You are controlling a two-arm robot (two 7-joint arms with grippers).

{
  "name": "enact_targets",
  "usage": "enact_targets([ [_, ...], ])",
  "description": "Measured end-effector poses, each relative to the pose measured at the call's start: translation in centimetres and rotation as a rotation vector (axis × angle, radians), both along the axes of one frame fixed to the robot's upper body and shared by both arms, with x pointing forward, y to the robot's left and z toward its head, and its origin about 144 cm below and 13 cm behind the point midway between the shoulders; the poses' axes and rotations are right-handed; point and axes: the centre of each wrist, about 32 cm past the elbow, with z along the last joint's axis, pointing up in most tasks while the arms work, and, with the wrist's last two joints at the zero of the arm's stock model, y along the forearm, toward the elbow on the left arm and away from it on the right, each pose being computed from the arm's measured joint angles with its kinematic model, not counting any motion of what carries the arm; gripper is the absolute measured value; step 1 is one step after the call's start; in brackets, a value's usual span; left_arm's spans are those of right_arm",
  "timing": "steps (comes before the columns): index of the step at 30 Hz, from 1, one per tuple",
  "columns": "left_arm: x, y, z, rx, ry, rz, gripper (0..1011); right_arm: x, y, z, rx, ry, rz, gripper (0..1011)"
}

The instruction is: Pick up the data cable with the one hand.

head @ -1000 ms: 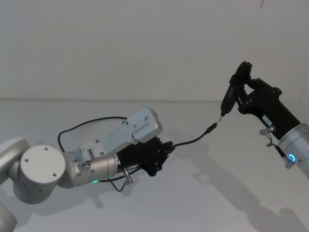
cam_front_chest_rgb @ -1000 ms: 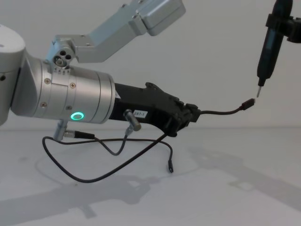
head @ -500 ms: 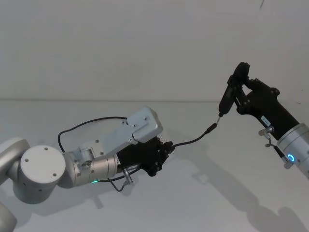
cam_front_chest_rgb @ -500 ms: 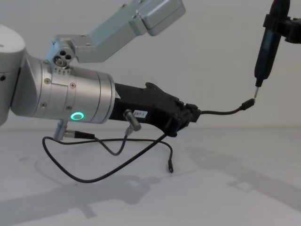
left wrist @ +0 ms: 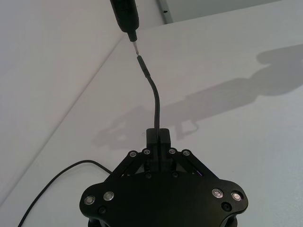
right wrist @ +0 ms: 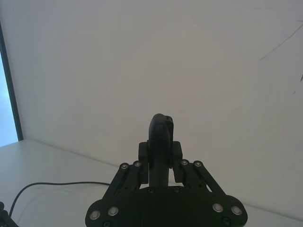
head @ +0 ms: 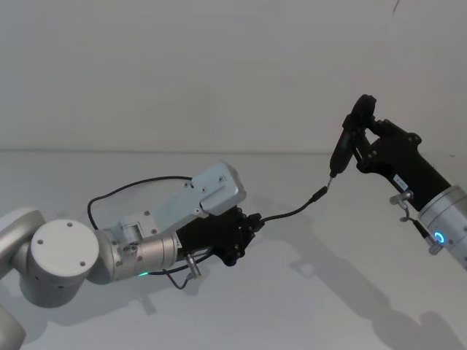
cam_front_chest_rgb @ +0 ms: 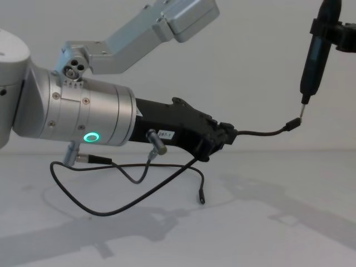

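The data cable [head: 292, 212] is pinched between the pressed-together fingers of the left gripper [head: 252, 222], held clear of the table [head: 306, 306], its free plug [cam_front_chest_rgb: 293, 122] almost touching the metal tip of the slim black tool [cam_front_chest_rgb: 314, 55] clamped in the right gripper [head: 365, 138]. A slip could be caused by the thin cord sliding through the grip; the plug could be knocked aside by the tool. A small white label [cam_front_chest_rgb: 164, 134] is seen on the left gripper, but its writing cannot be read.

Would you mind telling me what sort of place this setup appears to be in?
Probably a robotics lab or test bench: a bare white table against a plain white wall, where the left gripper holds a data cable up toward a slim black tool in the right gripper.
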Motion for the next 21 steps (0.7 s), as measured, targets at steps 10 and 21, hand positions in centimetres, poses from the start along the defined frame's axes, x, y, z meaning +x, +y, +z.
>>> enact_targets([
  [10, 0.00, 0.00, 0.00, 0.000, 0.000, 0.000, 35, 0.01, 0.00, 0.03, -0.002, 0.003, -0.002, 279],
  [21, 0.00, 0.00, 0.00, 0.000, 0.000, 0.000, 35, 0.02, 0.01, 0.05, -0.002, 0.004, -0.004, 279],
])
